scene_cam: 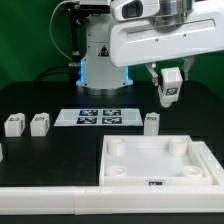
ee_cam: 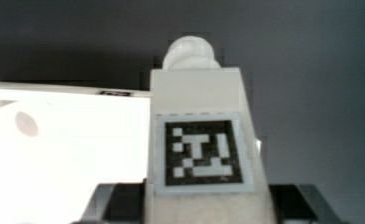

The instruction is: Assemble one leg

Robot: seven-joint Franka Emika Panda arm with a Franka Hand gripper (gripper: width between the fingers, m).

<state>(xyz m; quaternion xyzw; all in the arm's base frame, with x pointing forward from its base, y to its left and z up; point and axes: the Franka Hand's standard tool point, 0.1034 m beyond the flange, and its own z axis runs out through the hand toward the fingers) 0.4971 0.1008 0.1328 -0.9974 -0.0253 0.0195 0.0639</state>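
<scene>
My gripper [scene_cam: 169, 92] hangs above the table at the exterior view's right and is shut on a leg [scene_cam: 169, 84], a small white block with a marker tag. In the wrist view this leg [ee_cam: 202, 120] fills the middle, its tag facing the camera, a rounded peg at its far end, dark fingers [ee_cam: 117, 200] on both sides. The large white tray-like piece [scene_cam: 155, 160] with corner sockets lies below, also in the wrist view [ee_cam: 54, 125]. Three more legs stand on the table: two at the exterior view's left [scene_cam: 14, 125] [scene_cam: 40, 123], one [scene_cam: 152, 122] just behind the tray piece.
The marker board [scene_cam: 98, 118] lies flat mid-table. The robot base [scene_cam: 100, 60] stands behind it with blue light. A white bar [scene_cam: 50, 195] runs along the front edge.
</scene>
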